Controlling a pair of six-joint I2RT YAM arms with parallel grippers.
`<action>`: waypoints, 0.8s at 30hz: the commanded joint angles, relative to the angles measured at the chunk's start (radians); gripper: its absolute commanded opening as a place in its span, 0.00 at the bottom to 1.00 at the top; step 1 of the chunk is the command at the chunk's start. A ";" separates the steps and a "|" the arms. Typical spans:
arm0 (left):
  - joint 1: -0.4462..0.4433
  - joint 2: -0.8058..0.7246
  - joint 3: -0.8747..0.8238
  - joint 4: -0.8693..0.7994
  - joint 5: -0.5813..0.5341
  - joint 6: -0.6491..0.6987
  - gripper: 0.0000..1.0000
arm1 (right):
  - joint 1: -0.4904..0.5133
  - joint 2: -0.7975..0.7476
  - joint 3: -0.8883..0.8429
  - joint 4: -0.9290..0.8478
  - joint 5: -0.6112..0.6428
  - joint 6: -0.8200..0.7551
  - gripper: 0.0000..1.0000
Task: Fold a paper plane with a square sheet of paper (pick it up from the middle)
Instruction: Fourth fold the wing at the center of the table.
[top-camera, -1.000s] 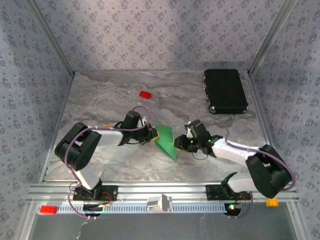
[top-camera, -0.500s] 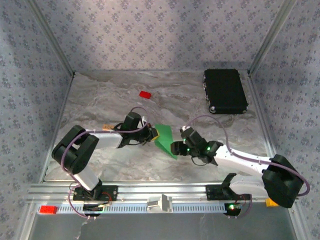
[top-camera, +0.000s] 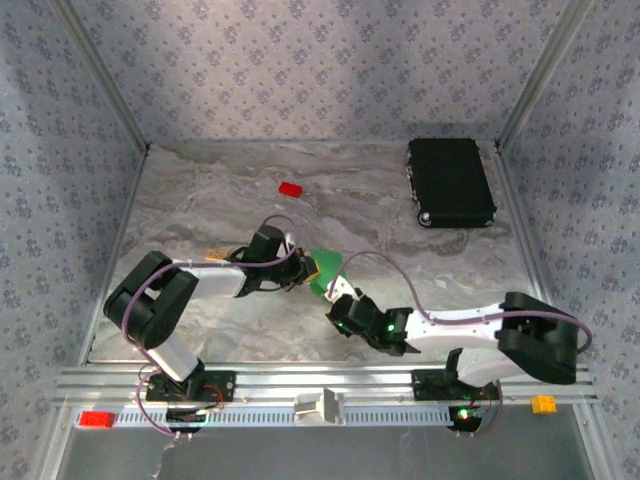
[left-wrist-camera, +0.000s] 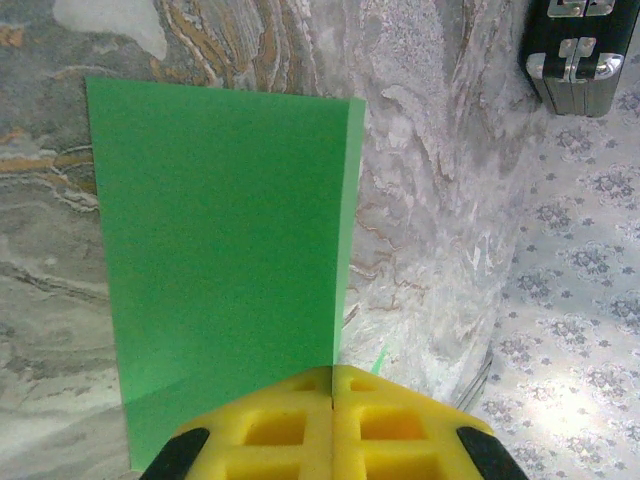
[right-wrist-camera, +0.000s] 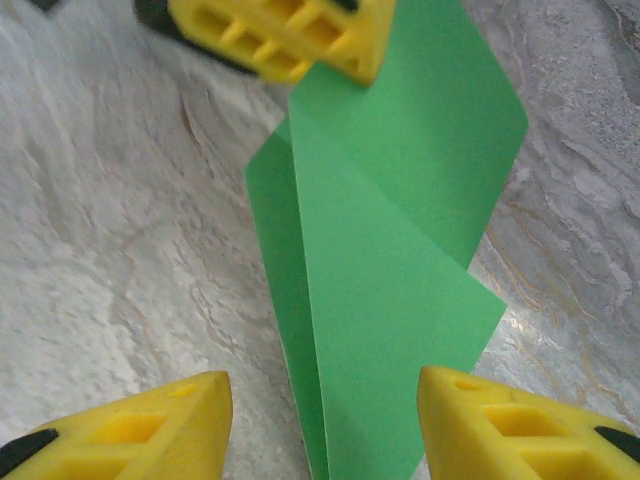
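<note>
Small red block (top-camera: 290, 188): far-centre, lying alone. Black rectangular case (top-camera: 451, 182): far-right corner, flat, metal latches on one edge. Table (top-camera: 220, 180): grey marble-pattern top. Enclosure walls (top-camera: 320, 70): floral wallpaper. Aluminium rail (top-camera: 330, 380): along near edge.

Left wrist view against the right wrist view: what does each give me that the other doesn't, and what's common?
Left wrist's extra: the black case with its metal latches, and the patterned wall. Right wrist's extra: the right gripper open, a finger on each side of the folded green paper, whose flaps overlap. Shared: that paper, the left gripper shut on its edge, the marble table.
</note>
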 joint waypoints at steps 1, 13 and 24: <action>-0.009 -0.025 0.019 0.010 -0.004 0.001 0.06 | 0.020 0.061 0.048 0.020 0.157 -0.046 0.50; -0.009 -0.025 0.026 0.000 -0.001 0.006 0.07 | 0.015 0.136 0.046 0.020 0.151 -0.028 0.34; -0.009 -0.025 0.032 -0.010 0.000 0.012 0.07 | 0.015 0.147 0.050 0.015 0.164 -0.011 0.22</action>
